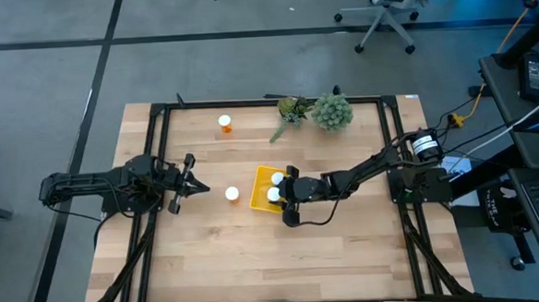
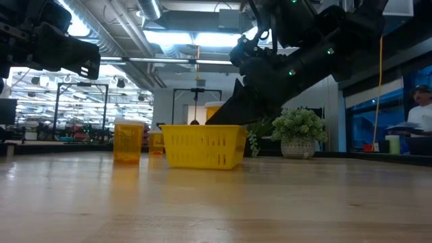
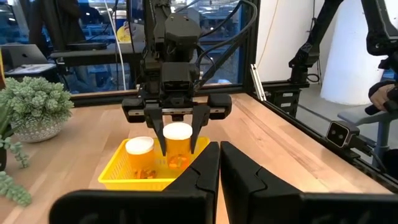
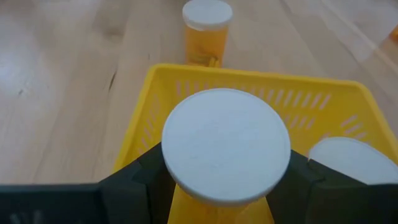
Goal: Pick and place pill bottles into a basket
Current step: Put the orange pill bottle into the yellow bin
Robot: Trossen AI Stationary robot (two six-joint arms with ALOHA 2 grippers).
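- Right hand (image 3: 177,140) gripping upright bottle (image 3: 178,144) directly over basket (image 3: 124,173), beside one already inside.
- Left hand (image 1: 195,184) clenched empty, nearest bottle on counter (image 1: 233,194).

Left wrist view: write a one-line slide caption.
Right gripper holds a pill bottle over the yellow basket, beside one already inside.

The table (image 1: 349,258) was pale wood, smooth with a faint sheen. The basket (image 4: 261,93) looked like bright yellow plastic, its walls slotted. The bottles (image 4: 202,37) were translucent orange plastic with smooth matt white caps (image 4: 225,144). The right gripper's fingers (image 4: 149,168) were matt black. The frame (image 1: 267,103) looked like dark metal.
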